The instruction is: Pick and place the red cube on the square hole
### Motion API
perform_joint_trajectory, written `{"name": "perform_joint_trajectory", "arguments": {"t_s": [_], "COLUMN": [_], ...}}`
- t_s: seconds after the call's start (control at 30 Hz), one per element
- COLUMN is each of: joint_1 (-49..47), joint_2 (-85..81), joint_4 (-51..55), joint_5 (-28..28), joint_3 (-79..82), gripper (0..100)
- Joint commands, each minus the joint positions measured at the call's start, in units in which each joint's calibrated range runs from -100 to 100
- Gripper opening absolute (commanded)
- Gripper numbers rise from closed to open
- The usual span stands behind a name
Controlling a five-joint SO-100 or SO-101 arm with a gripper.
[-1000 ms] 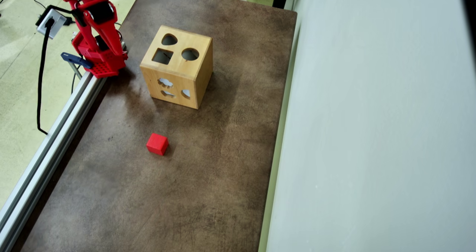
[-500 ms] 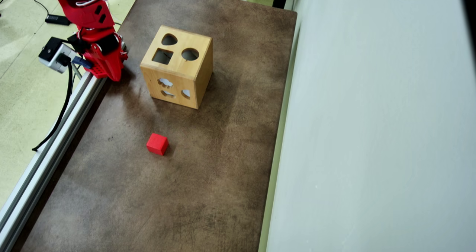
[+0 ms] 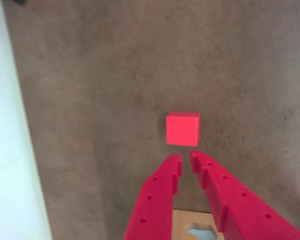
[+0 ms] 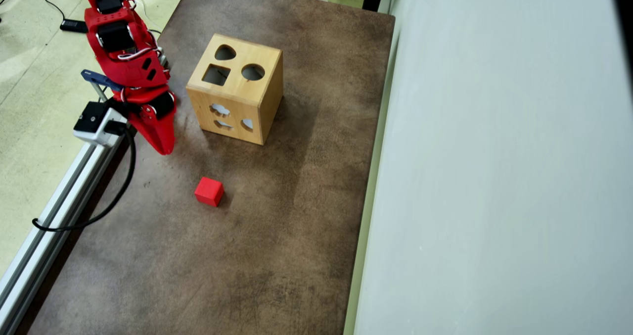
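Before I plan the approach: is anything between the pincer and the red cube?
Nothing: overhead view shows only bare table between pincer and red cube.

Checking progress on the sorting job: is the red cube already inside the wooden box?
No, in the overhead view the red cube sits on the table, apart from the wooden box.

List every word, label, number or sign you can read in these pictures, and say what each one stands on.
None can be read in either view.
The red cube has plain faces.
The wooden box bears only shape cutouts, the square hole among them.
The gripper, the wrist camera and the table show no lettering.
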Motion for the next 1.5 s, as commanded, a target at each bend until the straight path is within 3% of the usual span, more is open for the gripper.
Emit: {"name": "perform_joint_trajectory", "arguments": {"t_s": [0.0, 0.47, 1.17, 1.27, 1.47], "joint_1": [-1.3, -9.6, -8.7, -7.8, -4.9], "joint_2": [1.4, 5.2, 5.2, 5.2, 5.3], "joint_4": [-1.2, -2.6, 3.6, 4.3, 4.4], "joint_5": [1.7, 1.8, 1.7, 1.8, 1.8], "joint_3": [-2.4, -2.2, -2.3, -2.3, -2.1], "gripper": [4, 4, 5, 10, 30]}}
